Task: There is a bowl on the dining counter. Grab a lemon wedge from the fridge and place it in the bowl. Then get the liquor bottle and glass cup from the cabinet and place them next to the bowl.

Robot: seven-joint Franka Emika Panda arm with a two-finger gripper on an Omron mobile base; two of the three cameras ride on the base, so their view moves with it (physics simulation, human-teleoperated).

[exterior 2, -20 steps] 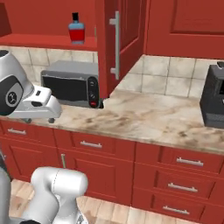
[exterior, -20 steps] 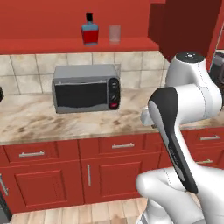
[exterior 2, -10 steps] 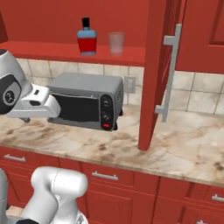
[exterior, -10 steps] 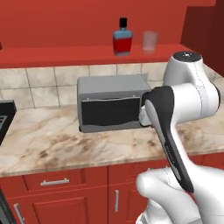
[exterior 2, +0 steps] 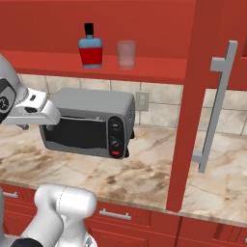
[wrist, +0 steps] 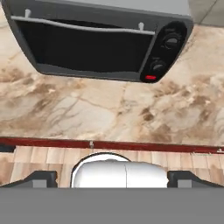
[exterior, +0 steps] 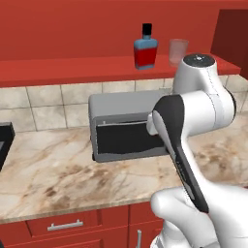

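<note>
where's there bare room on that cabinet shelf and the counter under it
On the cabinet shelf, the long stretch left of the liquor bottle is bare; the bottle and glass cup stand close together. On the counter, marble lies free in front of the toaster oven and rightward to the open cabinet door.

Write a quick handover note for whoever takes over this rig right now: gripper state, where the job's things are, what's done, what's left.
Gripper: open, holding nothing, pointing down at the counter in front of the toaster oven.
Liquor bottle and glass cup: upright, side by side, apart, on the open cabinet's shelf above the toaster oven.
Done: cabinet door is open.
Left: take bottle and cup to the bowl. Bowl, lemon wedge and fridge can't be judged from here.
</note>
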